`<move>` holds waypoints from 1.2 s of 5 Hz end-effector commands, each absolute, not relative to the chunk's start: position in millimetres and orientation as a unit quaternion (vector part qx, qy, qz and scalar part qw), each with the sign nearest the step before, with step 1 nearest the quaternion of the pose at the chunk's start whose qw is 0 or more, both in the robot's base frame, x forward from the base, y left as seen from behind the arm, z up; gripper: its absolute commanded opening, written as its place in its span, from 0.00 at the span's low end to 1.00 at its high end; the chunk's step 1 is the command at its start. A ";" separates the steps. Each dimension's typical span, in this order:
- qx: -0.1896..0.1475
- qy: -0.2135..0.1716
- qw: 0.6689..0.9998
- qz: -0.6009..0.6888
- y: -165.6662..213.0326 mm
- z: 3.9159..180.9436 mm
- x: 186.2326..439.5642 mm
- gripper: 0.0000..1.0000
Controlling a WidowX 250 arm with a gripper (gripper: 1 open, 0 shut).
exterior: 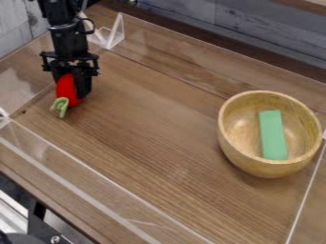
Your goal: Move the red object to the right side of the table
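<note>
Closed around the small red toy fruit with a green leafy end (65,89), the black fingers (69,76), at the left of the wood-grain worktop (151,132). Possible slip of the rounded skin if squeezed off-centre; possible snag against the clear acrylic wall (23,92) from swinging too close; possible knock to the round wooden bowl (230,142) from travelling too low. In view: one fruit, one bowl, one green rectangular block (272,135) inside.

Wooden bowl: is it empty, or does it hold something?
Not empty: inside the wooden bowl lies a green block, visible through its open top.
</note>
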State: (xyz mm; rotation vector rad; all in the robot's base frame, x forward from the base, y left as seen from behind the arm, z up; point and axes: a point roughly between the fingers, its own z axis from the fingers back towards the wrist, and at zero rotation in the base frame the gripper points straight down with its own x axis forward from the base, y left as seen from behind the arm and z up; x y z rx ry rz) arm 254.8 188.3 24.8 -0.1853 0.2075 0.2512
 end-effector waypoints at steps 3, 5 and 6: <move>-0.110 0.033 0.978 0.174 172.1 90.4 287.6 0.00; -0.125 0.030 0.975 0.182 141.8 96.0 306.6 0.00; -0.131 0.033 0.980 0.148 119.4 97.6 322.0 0.00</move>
